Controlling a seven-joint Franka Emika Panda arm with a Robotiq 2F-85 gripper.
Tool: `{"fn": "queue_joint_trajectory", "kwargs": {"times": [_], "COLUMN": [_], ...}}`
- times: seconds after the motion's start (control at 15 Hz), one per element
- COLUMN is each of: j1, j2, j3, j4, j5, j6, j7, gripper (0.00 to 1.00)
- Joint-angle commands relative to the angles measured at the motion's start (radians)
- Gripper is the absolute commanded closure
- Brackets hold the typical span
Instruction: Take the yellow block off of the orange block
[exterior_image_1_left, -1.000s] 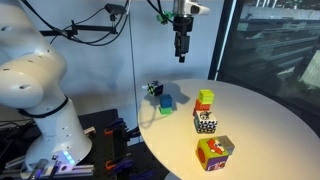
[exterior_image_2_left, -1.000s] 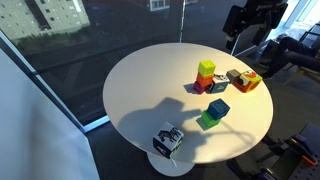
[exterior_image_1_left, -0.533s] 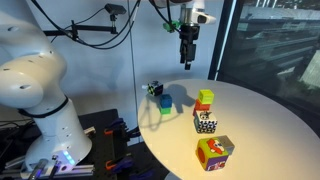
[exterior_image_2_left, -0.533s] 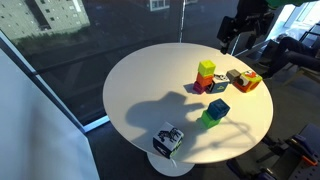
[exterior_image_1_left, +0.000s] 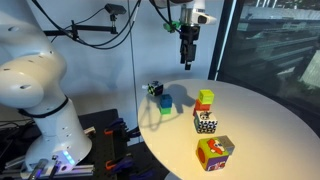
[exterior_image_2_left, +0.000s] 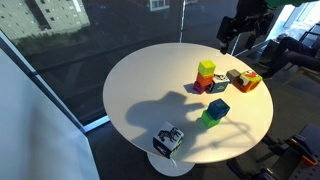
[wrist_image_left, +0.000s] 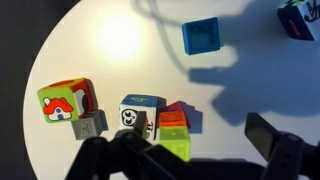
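In both exterior views, the yellow block (exterior_image_1_left: 205, 97), 1 plain lime cube with no long axis, sits upright and square on the orange block (exterior_image_1_left: 203, 108) on the magenta block. The pincer (exterior_image_1_left: 186, 60) hangs well above. Wrist view: its fingers (wrist_image_left: 285, 155) are spread and empty.

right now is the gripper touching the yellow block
Apart. An exterior view shows the gripper hanging high, clear air between it and the yellow block atop the orange block.
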Motion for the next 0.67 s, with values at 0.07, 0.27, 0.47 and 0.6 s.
{"fn": "queue_joint_trajectory", "kwargs": {"times": [0.07, 0.27, 0.47, 0.6], "j1": [0.01, 0.009, 0.009, 0.011], "j2": [0.049, 0.091, 0.146, 0.187], "j3": [-0.032, -0.049, -0.063, -0.071], "j4": [0.042, 0.069, 0.11, 0.14], "j5": [0.005, 0.011, 0.013, 0.015], "j6": [-0.006, 0.001, 0.014, 0.022], "j7": [0.016, 0.013, 0.004, 0.002], "gripper": [0.0, 0.0, 0.0, 0.0]}}
